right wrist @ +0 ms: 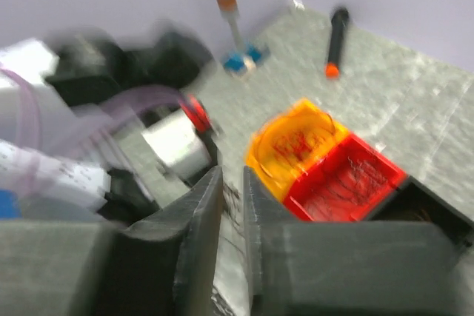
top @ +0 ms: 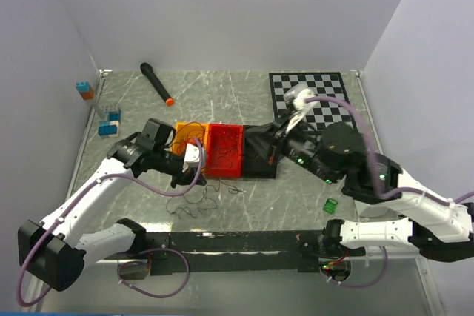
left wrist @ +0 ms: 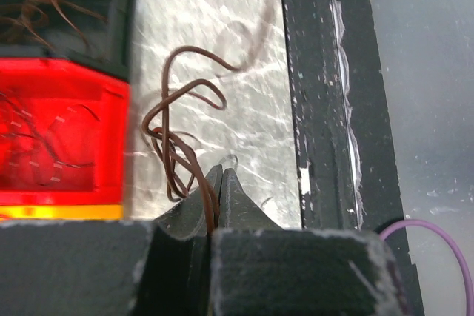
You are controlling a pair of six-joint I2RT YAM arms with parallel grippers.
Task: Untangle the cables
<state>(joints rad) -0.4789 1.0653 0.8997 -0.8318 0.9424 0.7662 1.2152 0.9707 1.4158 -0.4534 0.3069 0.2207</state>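
Pinch on brown cable (left wrist: 166,75) from left gripper (left wrist: 221,174), clamped tight, loops just beside red bin (left wrist: 59,131); right gripper (right wrist: 232,177) barely parted, nothing visibly held.

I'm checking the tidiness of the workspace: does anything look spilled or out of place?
Yes: a few dark cables lie loose on the table in front of the red bin, outside any bin. The left claw pinches a brown one.
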